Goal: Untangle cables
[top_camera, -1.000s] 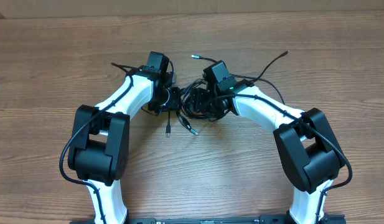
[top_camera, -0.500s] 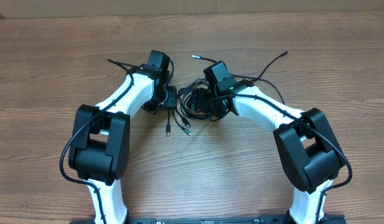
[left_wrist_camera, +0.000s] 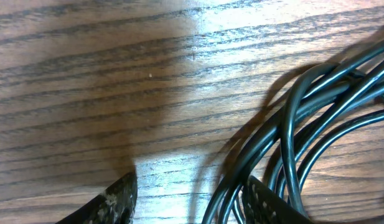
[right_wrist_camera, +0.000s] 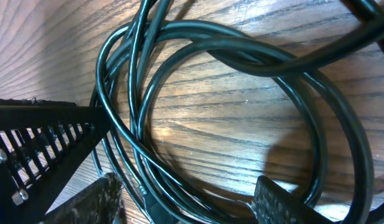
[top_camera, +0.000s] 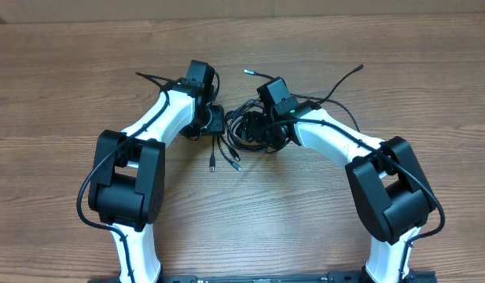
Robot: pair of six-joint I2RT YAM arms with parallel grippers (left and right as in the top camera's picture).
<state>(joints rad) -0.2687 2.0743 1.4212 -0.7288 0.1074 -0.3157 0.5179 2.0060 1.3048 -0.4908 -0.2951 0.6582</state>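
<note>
Several thin black cables [top_camera: 244, 126] lie tangled in loops on the wooden table between my two grippers. Three plug ends [top_camera: 213, 165] trail toward the front, and other ends run to the back [top_camera: 248, 71] and back right [top_camera: 360, 68]. My left gripper [top_camera: 215, 119] is open at the tangle's left edge. In the left wrist view [left_wrist_camera: 192, 208] cable strands [left_wrist_camera: 304, 124] pass beside its right finger [left_wrist_camera: 266, 202]. My right gripper [top_camera: 262, 132] is open and low over the tangle. In the right wrist view [right_wrist_camera: 188, 205] the loops [right_wrist_camera: 241, 62] run between its fingers.
The wooden table [top_camera: 69, 79] stretches around the tangle. A black ribbed part of the left gripper [right_wrist_camera: 36, 134] shows close at the left of the right wrist view. Thick black wires run along both white arms [top_camera: 336, 141].
My left gripper has shifted slightly left and back at the tangle's edge. One front plug end has slid a little to the left. The right arm has not moved.
</note>
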